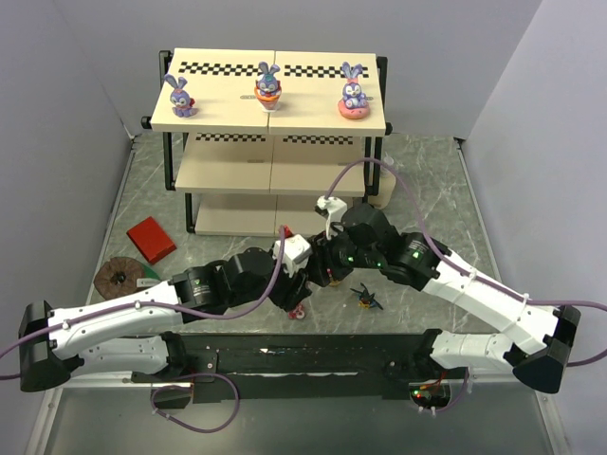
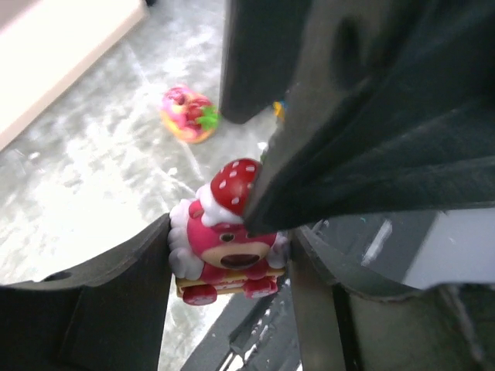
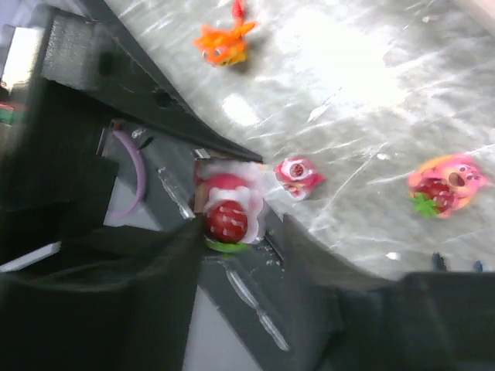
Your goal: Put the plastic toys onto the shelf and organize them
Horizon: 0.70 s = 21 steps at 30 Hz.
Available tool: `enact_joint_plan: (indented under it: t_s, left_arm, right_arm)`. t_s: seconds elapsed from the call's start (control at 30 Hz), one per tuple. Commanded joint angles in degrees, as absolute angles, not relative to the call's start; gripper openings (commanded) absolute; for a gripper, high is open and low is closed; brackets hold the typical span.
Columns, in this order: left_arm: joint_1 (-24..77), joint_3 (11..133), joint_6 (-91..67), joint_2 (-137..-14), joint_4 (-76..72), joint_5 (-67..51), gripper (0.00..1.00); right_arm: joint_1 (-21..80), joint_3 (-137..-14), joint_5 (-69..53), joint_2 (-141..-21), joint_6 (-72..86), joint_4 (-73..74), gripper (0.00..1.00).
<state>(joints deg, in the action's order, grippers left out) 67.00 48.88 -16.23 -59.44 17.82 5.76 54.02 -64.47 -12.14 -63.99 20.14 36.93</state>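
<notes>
The left gripper (image 2: 230,255) is closed on a strawberry-capped pink figure (image 2: 224,239): one dark finger presses the white fluff at its side and the other sits against the opposite side. The figure stands upright between them, face towards the wrist camera. The right gripper (image 3: 232,228) is letting go of the same toy, its jaws standing narrowly on either side of the red cap; whether they still touch it I cannot tell, since dark finger edges hide the contact. In the overhead view both arms meet near the middle of the grey marbled table (image 1: 446,190), in front of the shelf (image 1: 313,109). On the shelf's top board stand a left bunny (image 1: 180,98), a middle bunny (image 1: 268,87) and a right bunny (image 1: 353,93), spaced apart in a row before the checker strip. Loose on the table are an orange spiky creature (image 3: 224,42), a small red-pink figure (image 3: 298,176) just beside the grippers, a pink figure lying on its side (image 3: 445,185), and a dark winged toy (image 1: 365,299) near the right arm. A red block (image 1: 152,239) lies left of the shelf's foot
</notes>
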Motion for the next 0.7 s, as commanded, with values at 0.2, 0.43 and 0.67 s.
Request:
enact_joint_plan:
  t_s: [0.2, 0.43, 0.67]
  left_arm:
    - [66.89, 43.07, -26.09, -54.06, 12.57, 30.82, 0.15]
    - [64.26, 38.85, -34.1, -56.5, 9.41, 45.78, 0.15]
    - [54.41, 28.24, -33.93, -54.85, -8.5, 43.77, 0.05]
  right_arm:
    - [53.88, -62.49, 7.9, -57.84, 26.63, 32.88, 0.94]
    - [53.79, -60.56, 11.68, -54.67, 28.48, 31.64, 0.96]
    - [53.7, -57.84, 12.92, -52.13, 28.3, 32.08, 0.96]
